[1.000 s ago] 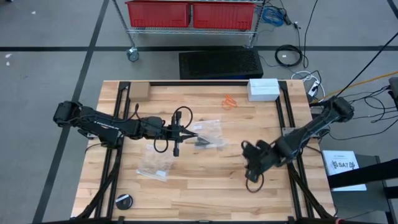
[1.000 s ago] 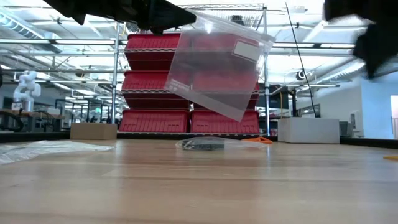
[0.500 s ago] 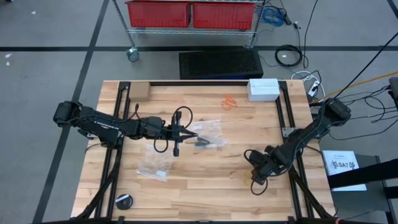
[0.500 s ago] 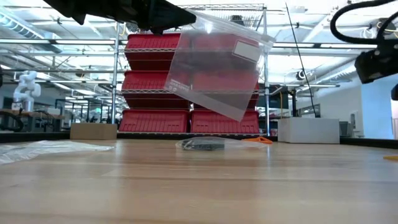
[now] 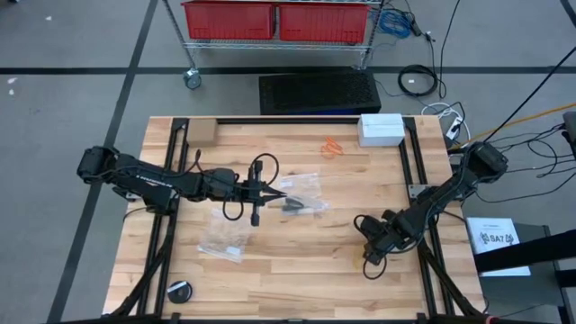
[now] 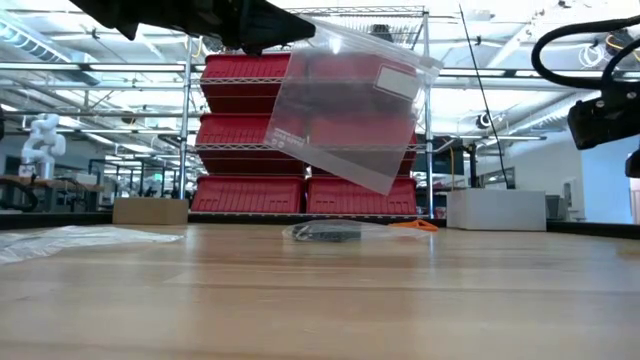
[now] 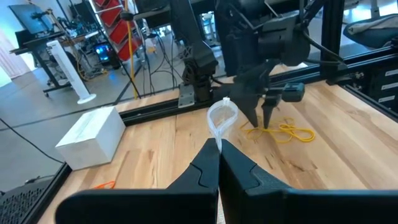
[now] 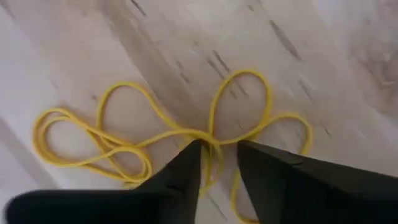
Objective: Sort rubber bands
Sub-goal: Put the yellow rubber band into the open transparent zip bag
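Observation:
My left gripper [image 5: 270,192] is shut on a clear plastic bag [image 6: 345,110] and holds it above the table's middle. A dark pile of black rubber bands [image 5: 292,206] lies on the table below the bag, and shows under clear plastic in the low view [image 6: 325,231]. Orange bands [image 5: 331,146] lie near the far edge. Yellow bands [image 8: 180,134] lie tangled on the wood, right of centre. My right gripper [image 8: 219,163] points down over them, open. Its two fingers stand on either side of the strands' crossing [image 7: 261,118]. My left gripper pinches the clear bag's edge [image 7: 219,140] between its two fingers, coming level from the table's left. The bag hangs tilted and clear of the table [image 6: 345,150]. Whether my right gripper's fingertips [image 8: 186,168] touch the yellow strands cannot be told.
A second clear bag [image 5: 225,237] lies flat left of centre. At the far edge stand a white box [image 5: 381,129] and a small cardboard box [image 5: 200,132]. A black round object [image 5: 179,291] sits at the near left corner. Black rails [image 5: 166,234] run along both table sides.
My right gripper has moved a little toward the table's near right and come down over the yellow bands. It settled during the last half second. The left gripper and its bag have kept still.

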Action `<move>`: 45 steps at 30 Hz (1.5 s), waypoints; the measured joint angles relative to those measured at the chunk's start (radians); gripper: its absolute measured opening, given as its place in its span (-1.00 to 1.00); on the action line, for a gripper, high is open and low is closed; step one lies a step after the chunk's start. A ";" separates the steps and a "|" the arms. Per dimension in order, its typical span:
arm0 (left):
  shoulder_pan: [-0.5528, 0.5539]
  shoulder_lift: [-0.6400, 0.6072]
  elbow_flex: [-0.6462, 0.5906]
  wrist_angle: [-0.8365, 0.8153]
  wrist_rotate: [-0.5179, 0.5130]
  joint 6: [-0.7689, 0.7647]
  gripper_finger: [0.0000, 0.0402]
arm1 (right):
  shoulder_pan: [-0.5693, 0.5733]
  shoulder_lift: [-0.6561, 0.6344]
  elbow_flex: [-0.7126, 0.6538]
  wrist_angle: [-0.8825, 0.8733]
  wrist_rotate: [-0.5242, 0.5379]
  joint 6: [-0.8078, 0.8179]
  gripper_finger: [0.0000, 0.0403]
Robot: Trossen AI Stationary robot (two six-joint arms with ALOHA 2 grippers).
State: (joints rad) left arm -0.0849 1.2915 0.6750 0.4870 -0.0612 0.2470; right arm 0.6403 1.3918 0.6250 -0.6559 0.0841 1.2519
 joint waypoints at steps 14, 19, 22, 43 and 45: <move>0.000 0.000 0.000 -0.001 0.000 -0.002 -1.00 | 0.000 0.000 0.212 -0.206 -0.011 -0.046 -0.97; 0.000 0.000 0.000 -0.001 0.000 -0.002 -1.00 | 0.000 0.000 0.372 -0.338 -0.004 -0.087 -0.99; 0.000 0.000 0.000 -0.001 0.000 -0.002 -1.00 | 0.000 0.000 0.473 -0.410 0.046 -0.105 -0.99; 0.000 0.000 0.000 -0.003 0.000 -0.003 -1.00 | -0.156 0.000 0.903 -0.409 0.515 -0.490 -1.00; 0.000 0.000 0.000 -0.003 0.000 -0.003 -1.00 | -0.178 0.000 0.909 -0.350 0.518 -0.555 -1.00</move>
State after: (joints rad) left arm -0.0845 1.2915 0.6750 0.4836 -0.0612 0.2440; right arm 0.4626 1.3914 1.5337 -1.0055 0.6018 0.6965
